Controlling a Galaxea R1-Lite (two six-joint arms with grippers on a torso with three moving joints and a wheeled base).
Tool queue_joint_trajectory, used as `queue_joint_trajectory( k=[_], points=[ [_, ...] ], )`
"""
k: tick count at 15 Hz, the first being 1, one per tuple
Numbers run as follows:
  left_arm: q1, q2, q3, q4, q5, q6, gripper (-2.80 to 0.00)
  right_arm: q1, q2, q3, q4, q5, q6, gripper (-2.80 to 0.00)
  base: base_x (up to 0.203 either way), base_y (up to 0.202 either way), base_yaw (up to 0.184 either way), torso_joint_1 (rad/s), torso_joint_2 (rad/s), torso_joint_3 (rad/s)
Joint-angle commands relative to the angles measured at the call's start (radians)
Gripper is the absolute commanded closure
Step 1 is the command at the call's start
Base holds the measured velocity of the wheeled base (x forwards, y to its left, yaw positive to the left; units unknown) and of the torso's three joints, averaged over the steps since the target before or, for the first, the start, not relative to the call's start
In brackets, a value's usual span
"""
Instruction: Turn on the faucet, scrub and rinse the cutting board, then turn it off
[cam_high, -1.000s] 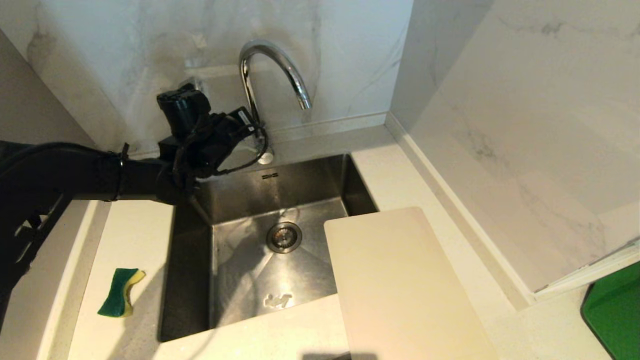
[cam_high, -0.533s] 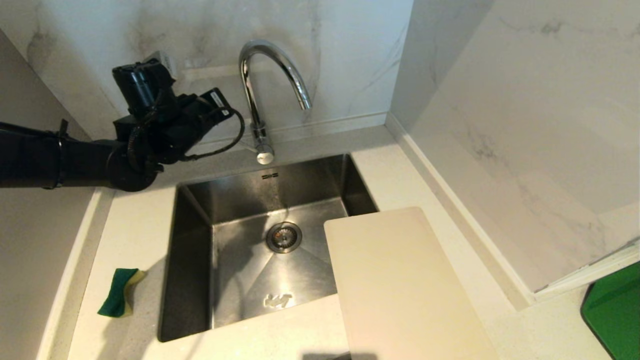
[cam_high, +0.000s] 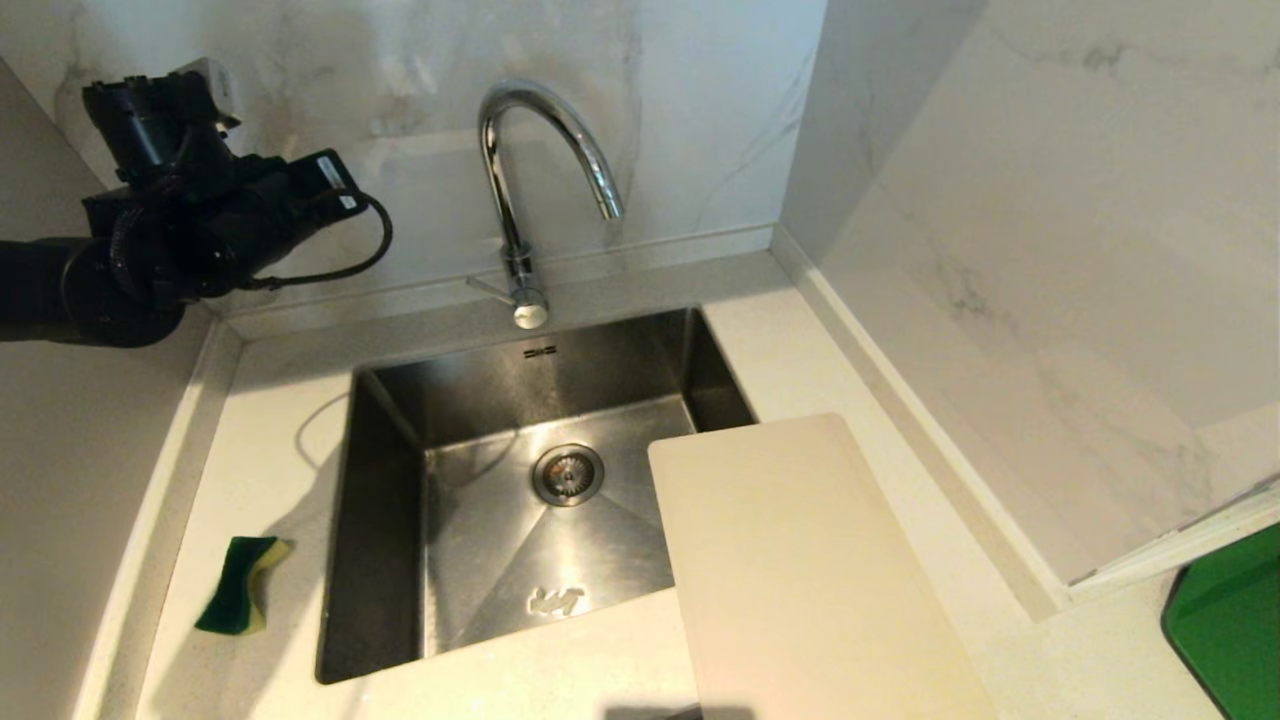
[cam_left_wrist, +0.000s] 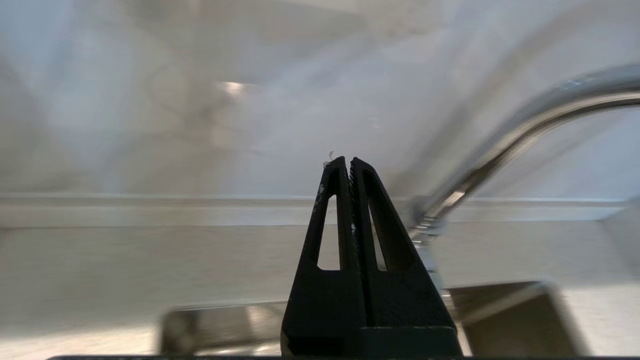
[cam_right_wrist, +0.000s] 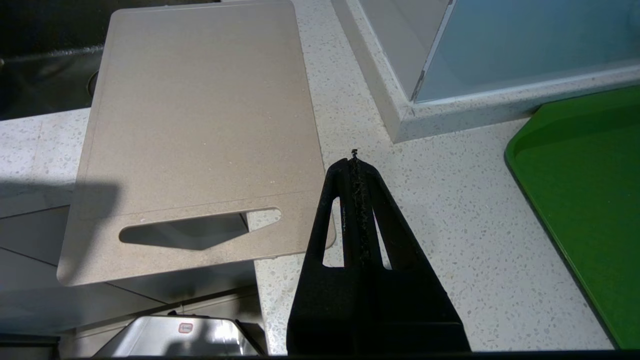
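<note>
Left gripper (cam_left_wrist: 348, 161): jaws clenched flat together, nothing between them. In the head view the left gripper sits high at the far left against the marble wall, well apart from the faucet (cam_high: 520, 190). A second ago the same gripper was crowded right against the faucet's base by the side lever (cam_high: 490, 289); half a second ago it was already partway left. So the arm has drawn back and up from the tap.

Reading for the task: the lever contact looks over. No stream can be made out under the spout, and the sink (cam_high: 480, 560) floor shows only glare, so whether water is running cannot be told. Scrubbing has not begun; the sponge (cam_high: 238, 584) lies untouched on the bench (cam_high: 270, 470) left of the sink.

Right gripper (cam_right_wrist: 354, 162): jaws clenched, empty, hanging over the bench just beside the cutting board (cam_right_wrist: 200, 135), near its slotted end. It is outside the head view.

Cutting board position: flat on the bench right of the sink, its far corner overhanging the basin, its slotted end overhanging the bench's near edge.

Count:
- faucet, one
- sink, one, with one drain (cam_high: 568, 473)
- cutting board, one
- sponge, one, green and yellow
- green tray (cam_right_wrist: 585, 200), one, at the far right
- grippers, two
</note>
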Motion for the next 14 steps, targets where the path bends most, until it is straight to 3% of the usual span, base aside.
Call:
queue_joint_trajectory(
  k=[1, 6, 11, 14],
  points=[
    [0.044, -0.036, 0.001, 0.03, 0.0, 0.013, 0.0, 0.0, 0.001, 0.0, 0.0, 0.0, -0.001, 0.0, 0.0, 0.0, 0.0, 0.0, 0.0, 0.0],
    [0.154, -0.06, 0.04, 0.038, -0.02, 0.111, 0.0, 0.0, 0.001, 0.0, 0.0, 0.0, -0.001, 0.0, 0.0, 0.0, 0.0, 0.0, 0.0, 0.0],
    [0.258, -0.112, 0.072, 0.076, -0.095, 0.141, 0.0, 0.0, 0.001, 0.0, 0.0, 0.003, -0.002, 0.0, 0.0, 0.0, 0.0, 0.0, 0.0, 0.0],
    [0.287, -0.142, 0.07, 0.104, -0.106, 0.152, 0.0, 0.0, 0.001, 0.001, 0.0, 0.003, -0.002, 0.0, 0.0, 0.0, 0.0, 0.0, 0.0, 0.0]
  ],
)
